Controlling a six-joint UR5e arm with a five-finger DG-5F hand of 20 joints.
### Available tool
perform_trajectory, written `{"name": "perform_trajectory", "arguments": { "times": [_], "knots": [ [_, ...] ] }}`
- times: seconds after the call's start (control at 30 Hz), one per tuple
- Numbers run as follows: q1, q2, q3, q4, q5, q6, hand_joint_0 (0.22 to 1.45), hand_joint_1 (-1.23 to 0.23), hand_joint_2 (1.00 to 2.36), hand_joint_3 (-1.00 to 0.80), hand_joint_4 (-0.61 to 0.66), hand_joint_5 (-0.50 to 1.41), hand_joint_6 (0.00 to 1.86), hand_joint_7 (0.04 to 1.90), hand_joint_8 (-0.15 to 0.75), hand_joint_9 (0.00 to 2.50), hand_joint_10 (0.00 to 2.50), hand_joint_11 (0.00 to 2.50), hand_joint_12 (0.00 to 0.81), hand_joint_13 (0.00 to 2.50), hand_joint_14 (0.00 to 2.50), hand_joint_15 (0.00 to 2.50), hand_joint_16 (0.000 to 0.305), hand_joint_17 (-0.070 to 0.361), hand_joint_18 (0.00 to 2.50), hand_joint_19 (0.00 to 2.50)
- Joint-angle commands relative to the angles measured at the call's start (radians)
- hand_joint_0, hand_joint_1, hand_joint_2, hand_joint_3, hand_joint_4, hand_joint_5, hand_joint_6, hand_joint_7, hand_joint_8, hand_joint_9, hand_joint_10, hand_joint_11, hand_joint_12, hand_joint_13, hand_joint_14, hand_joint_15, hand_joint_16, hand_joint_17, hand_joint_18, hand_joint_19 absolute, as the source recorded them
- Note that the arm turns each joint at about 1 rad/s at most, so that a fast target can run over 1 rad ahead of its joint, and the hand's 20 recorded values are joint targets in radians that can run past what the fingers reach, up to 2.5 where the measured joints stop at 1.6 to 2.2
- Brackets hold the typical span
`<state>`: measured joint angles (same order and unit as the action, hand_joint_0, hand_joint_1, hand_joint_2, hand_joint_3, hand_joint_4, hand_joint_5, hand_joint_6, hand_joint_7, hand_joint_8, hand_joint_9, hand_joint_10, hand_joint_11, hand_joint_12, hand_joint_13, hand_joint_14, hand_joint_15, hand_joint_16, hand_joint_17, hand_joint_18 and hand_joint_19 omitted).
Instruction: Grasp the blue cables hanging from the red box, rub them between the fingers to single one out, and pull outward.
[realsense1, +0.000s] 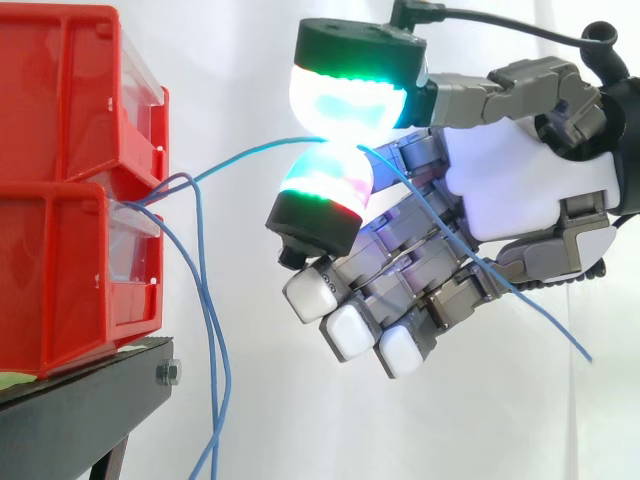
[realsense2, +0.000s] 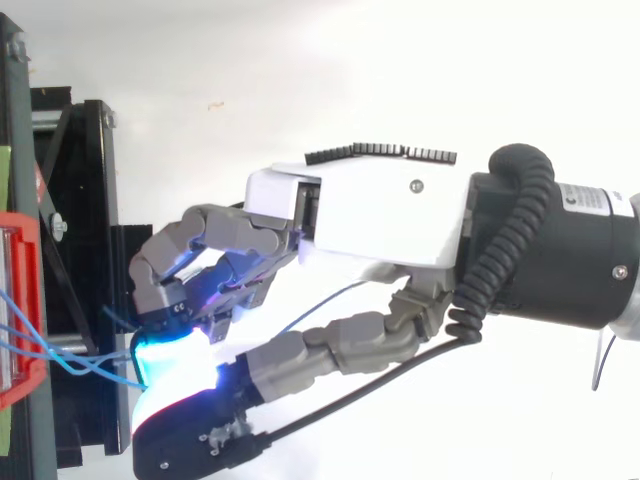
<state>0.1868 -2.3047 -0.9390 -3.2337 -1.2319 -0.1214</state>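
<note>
White curtain (realsense1: 240, 60) behind; robot hand (realsense1: 520, 190) clamped on one thin blue cable (realsense1: 240, 157), seemingly singled out; next, steady outward pull.

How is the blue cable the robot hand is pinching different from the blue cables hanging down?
The pinched cable runs almost level from the red box to the hand; the hanging cables drop down past the black stand. The pinched cable is squeezed between glowing pads; the hanging cables are touched by nothing. Both are thin, blue and come from the red box.
</note>
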Motion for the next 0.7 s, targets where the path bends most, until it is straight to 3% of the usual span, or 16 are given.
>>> {"name": "perform_trajectory", "arguments": {
  "times": [0.0, 0.43, 0.6, 0.67],
  "knots": [
    [0.0, -0.001, -0.001, -0.001, 0.0, -0.007, 0.64, -0.78, 1.03, -0.16, 0.02, -0.17, 0.92, 1.24, 0.298, 0.82, 0.02, 0.52, 0.39, 0.8, 0.02, 0.59, 0.05, 0.113, 0.71, 0.65],
    [0.0, -0.001, -0.003, -0.017, -0.001, -0.006, 0.65, -0.75, 1.03, 0.09, -0.23, -0.15, 0.94, 1.37, 0.272, 0.91, 0.02, 0.51, 0.392, 0.85, 0.02, 0.59, 0.05, 0.113, 0.73, 0.65],
    [0.0, -0.001, -0.003, -0.026, 0.002, -0.009, 0.65, -0.75, 1.03, 0.1, -0.25, -0.15, 0.94, 1.36, 0.27, 0.92, 0.01, 0.49, 0.392, 0.86, 0.02, 0.58, 0.051, 0.115, 0.73, 0.65],
    [0.0, -0.001, -0.02, -0.032, -0.003, -0.009, 0.65, -0.75, 1.03, 0.11, -0.24, -0.15, 0.94, 1.36, 0.271, 0.93, 0.01, 0.48, 0.391, 0.87, 0.02, 0.58, 0.051, 0.114, 0.74, 0.65]
  ]
}}
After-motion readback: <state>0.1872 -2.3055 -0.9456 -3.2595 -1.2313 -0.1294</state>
